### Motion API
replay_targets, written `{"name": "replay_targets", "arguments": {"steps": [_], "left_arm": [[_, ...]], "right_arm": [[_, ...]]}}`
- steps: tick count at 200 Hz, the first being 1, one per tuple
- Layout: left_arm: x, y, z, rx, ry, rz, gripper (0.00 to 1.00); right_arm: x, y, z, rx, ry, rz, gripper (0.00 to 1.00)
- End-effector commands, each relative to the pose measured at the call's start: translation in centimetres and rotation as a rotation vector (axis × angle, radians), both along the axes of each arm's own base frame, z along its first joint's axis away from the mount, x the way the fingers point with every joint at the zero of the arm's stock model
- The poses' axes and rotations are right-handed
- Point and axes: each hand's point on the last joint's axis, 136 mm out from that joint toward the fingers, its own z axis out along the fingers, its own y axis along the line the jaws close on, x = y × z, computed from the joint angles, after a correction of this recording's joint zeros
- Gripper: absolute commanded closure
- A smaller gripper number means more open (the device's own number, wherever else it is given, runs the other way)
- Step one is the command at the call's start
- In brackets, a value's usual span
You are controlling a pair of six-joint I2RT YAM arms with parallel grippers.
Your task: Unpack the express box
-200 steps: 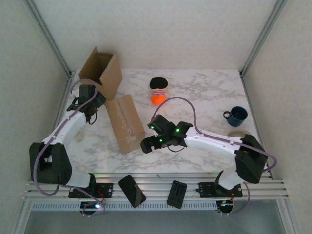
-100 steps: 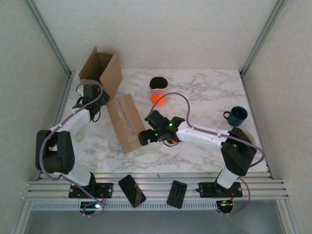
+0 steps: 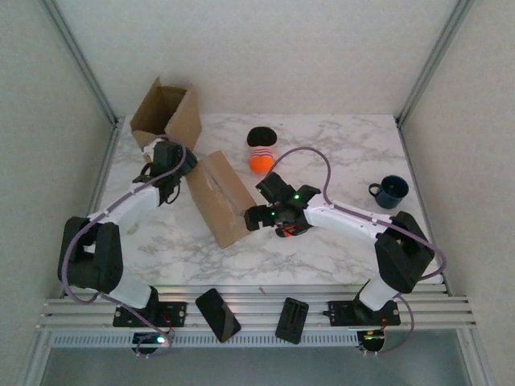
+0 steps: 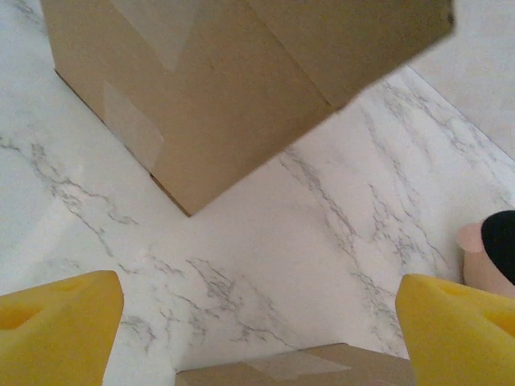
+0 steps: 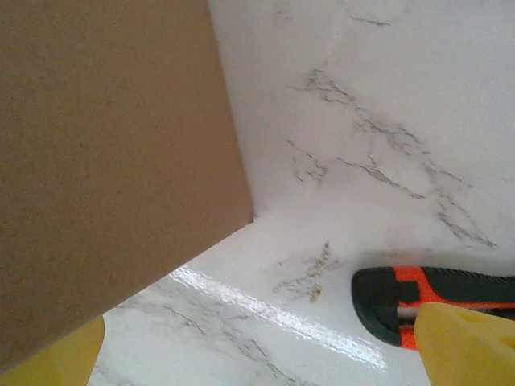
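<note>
We find the taped box lying flat and diagonal on the marble table, left of centre, between the two arms. The left gripper sits at the far end of this box with its yellow fingers wide apart; in the left wrist view the taped edge of the box shows low between them. We cannot tell whether the fingers touch the cardboard. Beyond this gripper stands an open box, at the back left corner of the table, flaps up. The right gripper is at the near right end of the taped box, jaws fully apart and holding nothing; the box corner lies just ahead of it. An orange and black knife rests on the table just beside the right-hand finger, apart from the box. An orange ball lies behind the right gripper, near the far end of the taped box. A blue mug stands upright well apart, near the right edge.
</note>
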Motion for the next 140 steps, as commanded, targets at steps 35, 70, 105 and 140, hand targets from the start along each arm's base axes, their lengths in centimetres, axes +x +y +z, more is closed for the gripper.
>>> {"name": "replay_targets", "arguments": {"steps": [35, 70, 105, 140], "left_arm": [[-4.2, -4.6, -3.5, -0.015, 0.157, -0.141, 0.13], [-5.1, -4.3, -2.2, -0.015, 0.135, -0.12, 0.13], [-5.8, -4.4, -1.3, -0.036, 0.112, -0.12, 0.13], [-5.8, -4.4, -1.1, -0.031, 0.104, -0.122, 0.13]], "right_arm": [[2.1, -1.3, 3.4, 0.09, -0.112, -0.104, 0.01], [1.4, -4.2, 3.2, 0.045, -0.086, -0.195, 0.01], [1.1, -5.6, 2.8, 0.094, -0.057, -0.271, 0.01], [2.1, -3.8, 2.6, 0.124, -0.025, -0.247, 0.01]]}}
